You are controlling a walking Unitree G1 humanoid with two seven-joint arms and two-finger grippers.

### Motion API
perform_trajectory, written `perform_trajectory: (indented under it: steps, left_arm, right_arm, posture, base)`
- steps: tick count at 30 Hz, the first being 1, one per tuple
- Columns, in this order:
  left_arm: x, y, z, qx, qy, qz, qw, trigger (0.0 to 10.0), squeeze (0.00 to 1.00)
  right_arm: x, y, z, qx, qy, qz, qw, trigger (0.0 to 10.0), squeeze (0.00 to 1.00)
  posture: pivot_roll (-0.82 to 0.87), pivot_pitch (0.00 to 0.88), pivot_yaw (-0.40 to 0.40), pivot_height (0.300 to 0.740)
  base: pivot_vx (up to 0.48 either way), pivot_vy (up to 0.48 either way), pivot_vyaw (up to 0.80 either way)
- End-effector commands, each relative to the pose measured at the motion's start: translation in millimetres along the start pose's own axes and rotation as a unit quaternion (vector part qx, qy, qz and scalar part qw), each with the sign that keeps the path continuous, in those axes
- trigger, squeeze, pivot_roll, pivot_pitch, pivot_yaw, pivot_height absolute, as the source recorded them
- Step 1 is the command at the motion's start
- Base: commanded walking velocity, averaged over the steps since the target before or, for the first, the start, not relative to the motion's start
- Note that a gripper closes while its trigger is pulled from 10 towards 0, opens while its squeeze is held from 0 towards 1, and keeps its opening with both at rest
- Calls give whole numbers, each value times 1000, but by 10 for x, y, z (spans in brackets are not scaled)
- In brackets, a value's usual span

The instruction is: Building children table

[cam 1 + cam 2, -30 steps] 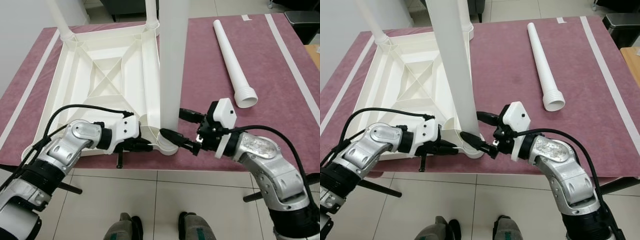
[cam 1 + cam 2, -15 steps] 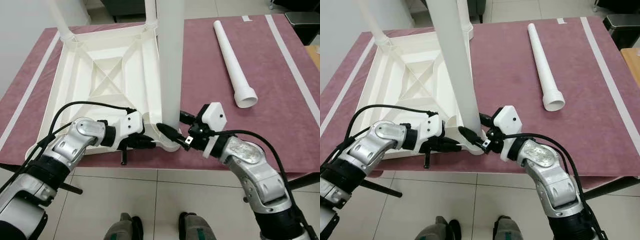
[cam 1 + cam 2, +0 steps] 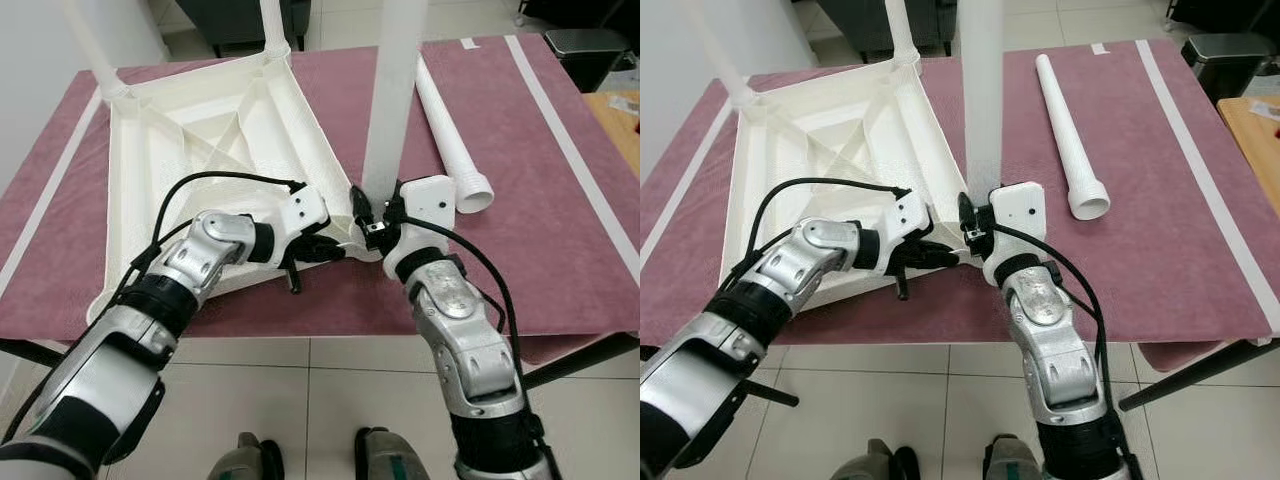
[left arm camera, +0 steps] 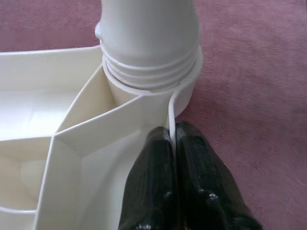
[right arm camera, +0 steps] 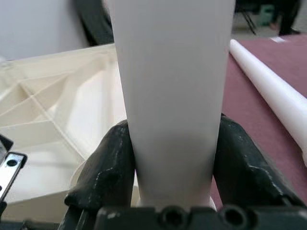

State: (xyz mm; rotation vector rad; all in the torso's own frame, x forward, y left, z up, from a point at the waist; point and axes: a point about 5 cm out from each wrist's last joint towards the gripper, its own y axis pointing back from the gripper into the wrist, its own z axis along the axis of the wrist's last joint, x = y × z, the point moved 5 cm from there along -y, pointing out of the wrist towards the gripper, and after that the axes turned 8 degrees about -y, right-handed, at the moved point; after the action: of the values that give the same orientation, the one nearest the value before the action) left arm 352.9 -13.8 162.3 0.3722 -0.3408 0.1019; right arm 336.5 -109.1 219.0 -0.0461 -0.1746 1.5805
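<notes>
The upturned white ribbed plastic tabletop [image 3: 200, 150] lies on the maroon cloth [image 3: 560, 210]. The left gripper [image 4: 171, 143] pinches its rim beside the threaded corner socket [image 4: 184, 88]. The right gripper [image 5: 172, 158] clamps the upright white plastic tube leg [image 5: 172, 86] standing in it; a spare white leg [image 3: 1065, 120] lies nearby.

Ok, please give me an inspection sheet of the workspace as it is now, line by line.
Surface: maroon mat with white stripes.
Job's things: white tabletop upside down, two legs in its far corners; upright leg in the near corner socket, threads visible; loose leg lying on the mat.
Clutter: nothing seen.
Grippers: left claw pinched on the tabletop's rim beside the socket; right claw clamped around the upright leg.
Cables: black cables looped over both arms.
Surroundings: tiled floor, black bin.
</notes>
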Motion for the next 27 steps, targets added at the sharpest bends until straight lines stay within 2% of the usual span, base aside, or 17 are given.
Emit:
perform_trajectory:
  steps: [1,4,7,8,9,10,12,13,14,16,17,18,19,21,22,23,27]
  left_arm:
    - [-144,-61,217,-55,-36,-65,996,0,0]
    - [-138,-104,252,-60,-35,-64,996,0,0]
    - [-159,-95,245,-62,-37,-68,995,0,0]
    - [-164,-80,230,-61,-37,-70,995,0,0]
    - [-164,-80,230,-61,-37,-70,995,0,0]
    - [-159,-73,216,-60,-38,-71,995,0,0]
    - [-164,-43,181,-57,-39,-76,995,0,0]
    - [-176,-26,163,-55,-41,-80,994,0,0]
    - [-176,-26,163,-55,-41,-80,994,0,0]
    - [-203,10,136,-54,-45,-87,994,0,0]
    - [-232,47,115,-52,-49,-95,993,0,0]
    - [-260,84,98,-51,-51,-102,992,0,0]
    - [-260,84,98,-51,-51,-102,992,0,0]
    - [-357,207,33,-44,-58,-124,990,0,0]
    - [-357,207,33,-44,-58,-124,990,0,0]
    - [-434,327,-37,-33,-62,-143,987,0,0]
    - [-481,418,-90,-24,-65,-155,985,0,0]
  right_arm:
    - [-655,62,-624,134,21,-164,977,0,0]
    - [-601,66,-628,130,15,-175,976,0,0]
    - [-544,39,-569,114,23,-160,980,0,0]
    - [-495,15,-532,106,29,-143,984,5176,0]
    - [-495,15,-532,106,29,-143,984,5176,0]
    - [-459,-1,-498,99,33,-134,985,9882,0]
    - [-379,-44,-362,67,45,-94,992,10000,0]
    - [-330,-62,-293,51,39,-66,996,10000,1000]
    - [-330,-62,-293,51,39,-66,996,10000,1000]
    - [-244,-84,-161,25,29,-13,999,10000,1000]
    - [-175,-85,-59,9,21,35,999,10000,0]
    - [-137,-77,42,-9,21,71,997,10000,0]
    - [-137,-77,42,-9,21,71,997,10000,0]
    - [-130,-56,211,-30,33,139,989,10000,0]
    - [-130,-56,211,-30,33,139,989,10000,0]
    - [-171,-41,319,-43,51,179,982,10000,0]
    - [-173,-14,377,-46,53,212,975,10000,0]
  posture:
    - [-104,170,154,740]
    - [-104,171,153,740]
    - [-104,171,153,740]
    - [-105,175,156,740]
    - [-105,175,156,740]
    - [-105,175,156,740]
    - [-103,176,156,740]
    - [-103,176,155,740]
    - [-103,176,155,740]
    - [-100,176,154,740]
    - [-101,177,154,740]
    - [-102,177,155,740]
    - [-102,177,155,740]
    - [-104,178,155,740]
    - [-104,178,155,740]
    - [-100,178,152,740]
    - [-96,176,150,740]
  base:
    - [0,0,0]
    - [0,0,0]
    - [0,0,0]
    - [0,0,0]
    - [0,0,0]
    - [0,0,0]
    - [0,0,0]
    - [0,0,0]
    - [0,0,0]
    - [0,0,0]
    - [0,0,0]
    - [0,0,0]
    - [0,0,0]
    - [0,0,0]
    - [0,0,0]
    - [0,0,0]
    - [0,0,0]
